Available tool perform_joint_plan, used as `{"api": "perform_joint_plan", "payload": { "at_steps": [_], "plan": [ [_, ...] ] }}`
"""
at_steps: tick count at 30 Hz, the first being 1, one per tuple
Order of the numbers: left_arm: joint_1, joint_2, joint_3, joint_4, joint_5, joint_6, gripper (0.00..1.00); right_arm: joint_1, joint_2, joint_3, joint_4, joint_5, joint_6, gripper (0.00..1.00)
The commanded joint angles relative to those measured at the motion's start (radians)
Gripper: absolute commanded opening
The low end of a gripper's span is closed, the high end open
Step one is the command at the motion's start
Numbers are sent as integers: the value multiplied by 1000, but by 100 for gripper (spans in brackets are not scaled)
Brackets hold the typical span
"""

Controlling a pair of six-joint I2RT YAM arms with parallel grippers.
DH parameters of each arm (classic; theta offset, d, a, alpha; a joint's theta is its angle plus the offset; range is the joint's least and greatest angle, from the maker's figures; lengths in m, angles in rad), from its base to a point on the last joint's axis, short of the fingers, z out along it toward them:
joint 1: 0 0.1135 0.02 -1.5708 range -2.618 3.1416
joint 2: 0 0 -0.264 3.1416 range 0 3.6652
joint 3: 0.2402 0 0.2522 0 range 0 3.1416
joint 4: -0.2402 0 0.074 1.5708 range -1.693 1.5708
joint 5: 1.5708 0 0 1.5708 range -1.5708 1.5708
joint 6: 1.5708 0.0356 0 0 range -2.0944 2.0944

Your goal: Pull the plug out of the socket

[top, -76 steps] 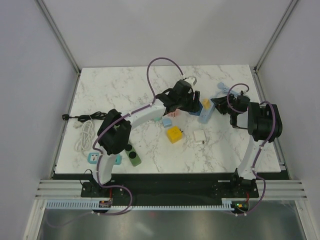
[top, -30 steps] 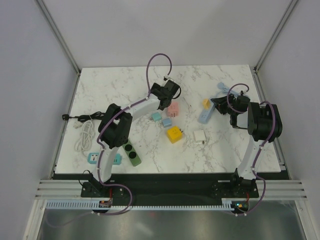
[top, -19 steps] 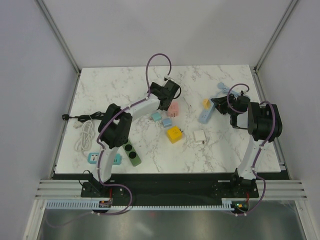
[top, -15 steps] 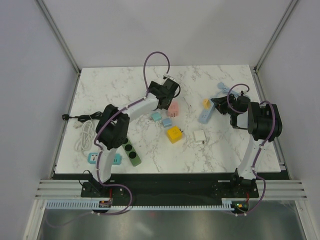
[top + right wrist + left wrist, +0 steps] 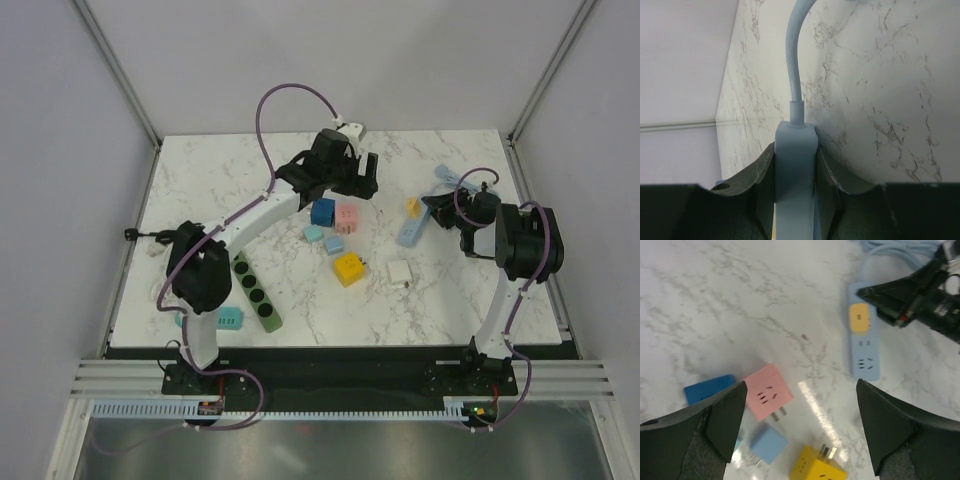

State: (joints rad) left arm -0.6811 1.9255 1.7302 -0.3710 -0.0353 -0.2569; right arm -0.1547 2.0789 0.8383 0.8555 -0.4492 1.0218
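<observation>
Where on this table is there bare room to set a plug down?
Bare: the far-left corner behind the white cable, and the near-right stretch in front of the white adapter. Crowded: the middle, around the pink cube, between the green strip and the blue strip.

You have the left gripper point(image 5: 801, 385) spread wide above the marble table point(image 5: 740, 300), a dark finger point(image 5: 720, 415) low at each side. Between them lie a pink plug point(image 5: 767, 397), a blue plug point(image 5: 707, 388), a pale blue plug point(image 5: 767, 445) and a yellow cube point(image 5: 817, 467). Up right, a yellow plug point(image 5: 859, 318) sits in the strip point(image 5: 865, 357), whose far end meets the right gripper point(image 5: 867, 291).
</observation>
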Motion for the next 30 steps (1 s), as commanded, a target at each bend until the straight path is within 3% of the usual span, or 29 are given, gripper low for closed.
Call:
{"api": "perform_joint_plan", "payload": {
  "at_steps": [1,6,9,10,14,17,21,27,30],
  "plan": [
    [-8,84,48,92,274,-107,95,-8,23,4,63,6,-42,0],
    [-26,200,144,115,302,-160,91,-8,29,4,77,-2,-34,0],
    [-55,274,212,127,316,-134,71,-11,27,2,79,-5,-32,0],
    [-60,314,254,123,319,-127,69,-14,29,1,82,-6,-31,0],
    [-67,383,327,112,325,-131,69,-16,30,2,89,-11,-26,0],
    [-86,427,377,122,328,-95,75,-16,32,1,96,-14,-23,0],
    [-132,469,423,121,200,-64,79,-16,35,2,103,-17,-19,0],
    [-144,495,428,106,40,-157,76,-16,38,1,114,-20,-14,0],
    [-146,513,417,107,37,-248,70,-16,40,2,119,-23,-9,0]
  ]
}}
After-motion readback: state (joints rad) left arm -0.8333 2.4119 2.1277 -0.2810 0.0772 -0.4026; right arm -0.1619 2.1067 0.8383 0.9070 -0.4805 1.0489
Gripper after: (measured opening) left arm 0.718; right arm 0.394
